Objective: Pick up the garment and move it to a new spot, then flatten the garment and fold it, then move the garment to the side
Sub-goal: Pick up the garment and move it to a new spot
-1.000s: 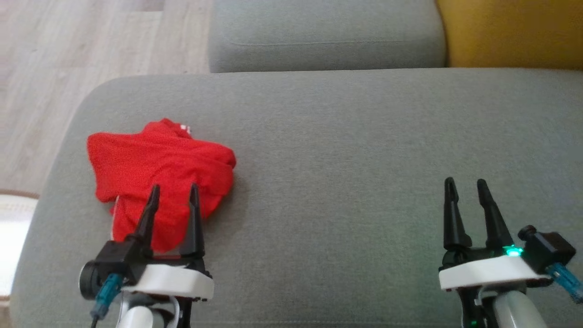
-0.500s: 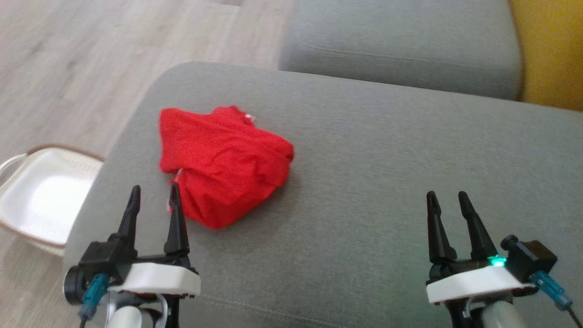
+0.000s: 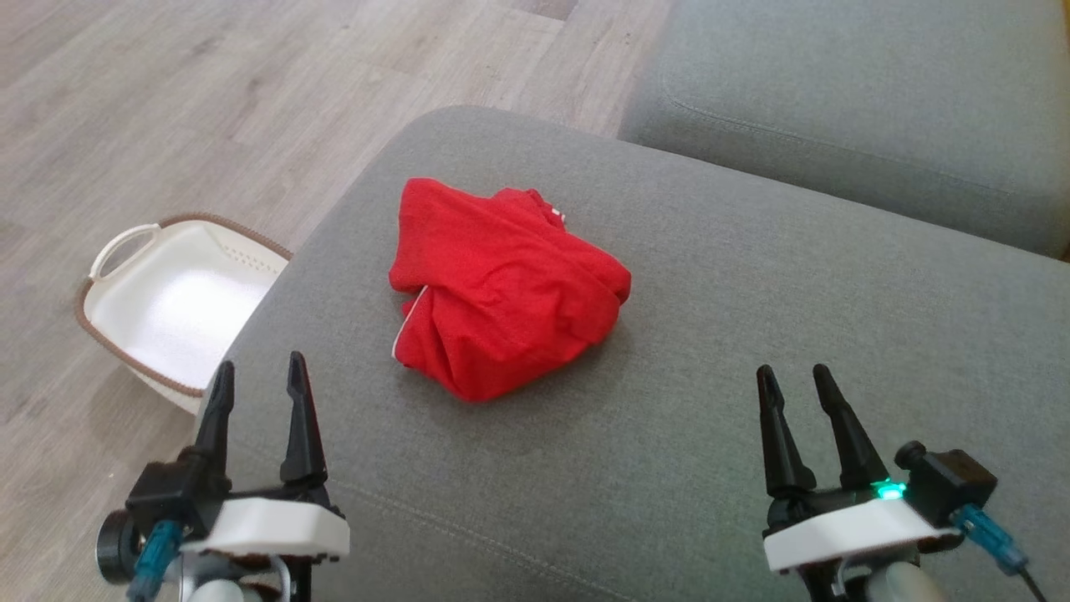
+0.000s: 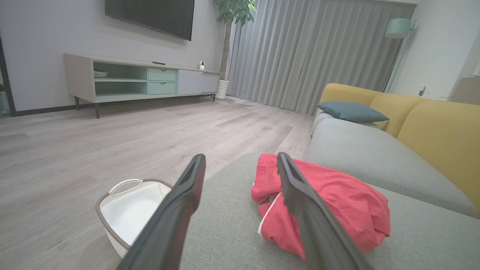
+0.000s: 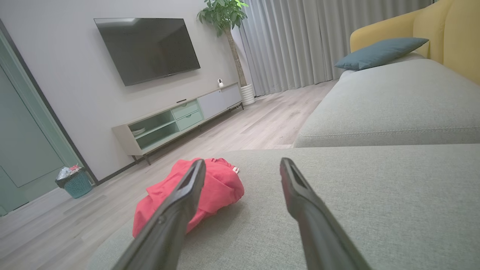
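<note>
Lying crumpled on the grey sofa cushion (image 3: 752, 351), the red garment (image 3: 501, 288) is seen untouched (left gripper (image 3: 259, 365) and right gripper (image 3: 791, 371) spread, empty).

White basket (image 3: 180, 305), brown woven rim, on pale wood floor (image 3: 209, 109) just beside grey sofa seat (image 3: 752, 351). Wall-mounted TV (image 5: 148, 48) above low console (image 4: 138, 80); potted plant (image 5: 225, 17) near grey curtains (image 4: 307, 52). Teal cushion (image 4: 350, 111) at sofa's far end, against yellow backrest (image 4: 435, 127).

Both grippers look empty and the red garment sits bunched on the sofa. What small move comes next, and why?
Probably ease the left gripper forward and inward toward the near edge of the red garment. It lies crumpled on the grey cushion, untouched, both grippers are open, and the left one is nearer than the right gripper.
</note>
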You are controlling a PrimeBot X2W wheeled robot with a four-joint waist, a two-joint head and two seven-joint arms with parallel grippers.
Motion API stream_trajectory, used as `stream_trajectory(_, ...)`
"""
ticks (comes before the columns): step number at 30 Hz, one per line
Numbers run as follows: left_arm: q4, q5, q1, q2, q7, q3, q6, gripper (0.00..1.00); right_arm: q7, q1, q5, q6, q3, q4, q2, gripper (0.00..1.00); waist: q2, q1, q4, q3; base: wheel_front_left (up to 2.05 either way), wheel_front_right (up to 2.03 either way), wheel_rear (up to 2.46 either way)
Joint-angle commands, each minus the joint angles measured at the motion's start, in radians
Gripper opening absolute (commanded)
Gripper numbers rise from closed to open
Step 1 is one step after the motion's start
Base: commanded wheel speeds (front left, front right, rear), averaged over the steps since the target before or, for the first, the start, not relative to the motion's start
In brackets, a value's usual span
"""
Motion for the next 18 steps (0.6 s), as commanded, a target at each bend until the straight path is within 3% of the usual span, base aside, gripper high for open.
stream_trajectory(1, -0.037, 0.007, -0.040, -0.002, -0.009, 0.031, 0.000, 1.00, -0.011, -0.017, 0.005, 0.008, 0.021, -0.028, -0.009, 1.00, -0.0001, 0.0000, 0.001, -0.001, 0.00, 0.00, 0.00)
stream_trajectory(12, -0.046, -0.004, -0.061, -0.002, -0.009, 0.090, -0.005, 1.00, -0.011, -0.033, -0.010, 0.008, 0.017, -0.032, -0.009, 1.00, -0.0001, 0.0000, -0.056, 0.051, 0.00, 0.00, 0.00)
stream_trajectory(18, 0.007, -0.007, -0.175, 0.015, -0.009, 0.140, -0.058, 1.00, -0.011, -0.081, -0.050, 0.008, -0.046, -0.054, -0.009, 1.00, -0.0001, 0.0000, -0.125, 0.157, 0.00, 0.00, 0.00)
